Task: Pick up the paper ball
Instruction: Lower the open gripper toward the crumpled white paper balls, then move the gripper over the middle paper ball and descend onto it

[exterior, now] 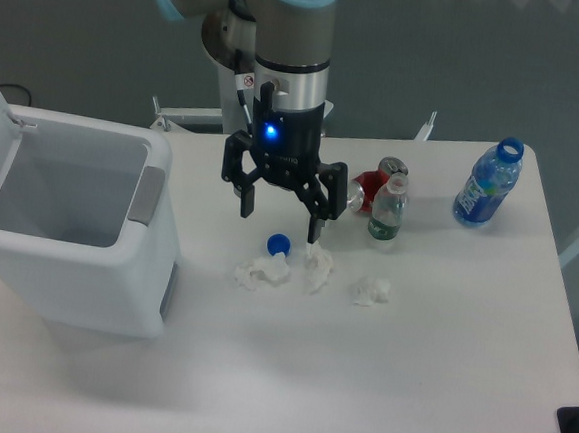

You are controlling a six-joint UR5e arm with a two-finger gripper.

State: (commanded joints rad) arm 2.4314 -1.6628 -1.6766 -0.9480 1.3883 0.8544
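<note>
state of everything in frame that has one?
Black two-finger gripper: open, above the wads
White plastic bin: lid open
Blue-labelled plastic bottle: upright, capped
Small clear bottle: upright, capped
Red can: lying down
Ragged white paper ball: on table

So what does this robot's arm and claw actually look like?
The arm is a thick grey cylinder with pale blue caps at its joints. The gripper is black, with two jointed fingers, a glowing blue light on its body, and a small warning sticker above.
</note>
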